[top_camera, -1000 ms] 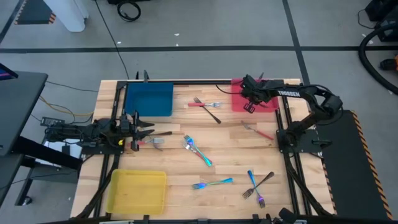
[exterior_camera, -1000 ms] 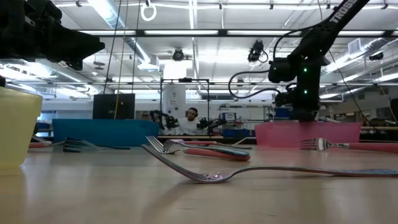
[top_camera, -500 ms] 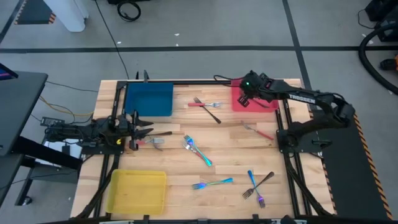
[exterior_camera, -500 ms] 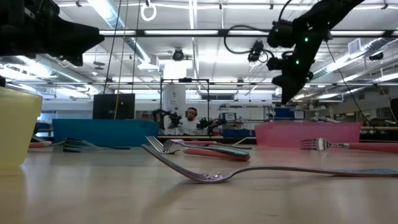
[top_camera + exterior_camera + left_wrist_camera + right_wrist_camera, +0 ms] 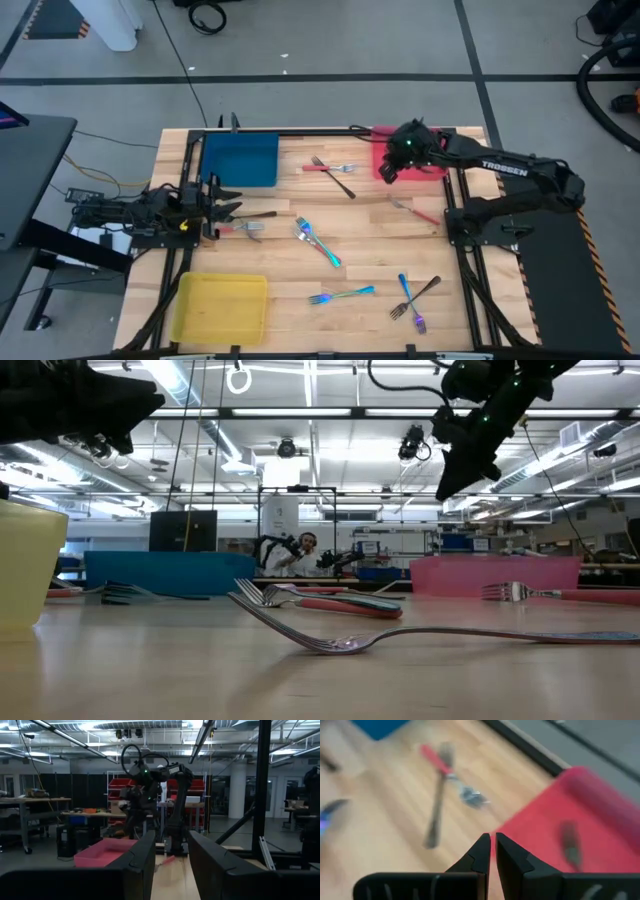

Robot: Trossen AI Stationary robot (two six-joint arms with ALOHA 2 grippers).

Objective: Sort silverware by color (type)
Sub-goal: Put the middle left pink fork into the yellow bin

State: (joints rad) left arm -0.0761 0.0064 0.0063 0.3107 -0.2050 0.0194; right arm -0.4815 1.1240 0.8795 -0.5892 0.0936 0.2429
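Observation:
Silverware lies scattered flat on the wooden table. A red-handled fork [image 5: 322, 167] crosses a dark utensil [image 5: 340, 182], both also in the right wrist view: fork [image 5: 445, 762], utensil [image 5: 435, 817]. Another red-handled fork [image 5: 415, 211] lies near the right arm's base. Iridescent forks [image 5: 318, 241] [image 5: 342, 295] [image 5: 408, 298] lie in the middle and near side. A red-handled piece [image 5: 243, 228] and a dark one [image 5: 263, 213] lie by my left gripper [image 5: 226, 210], which is open and empty. My right gripper [image 5: 493, 851] is shut and empty, high over the red tray's left edge [image 5: 383, 168].
The red tray [image 5: 432, 166] at the far right holds one blurred utensil [image 5: 570, 845]. A blue tray [image 5: 240, 160] sits far left and a yellow tray [image 5: 220, 307] near left. A black frame rail [image 5: 320, 131] runs along the far edge. A person shows in the room behind [image 5: 300, 550].
My right gripper has risen from low over the red tray to well above the table and has swung toward the table's left, now over the tray's left edge. The silverware on the table has not moved.

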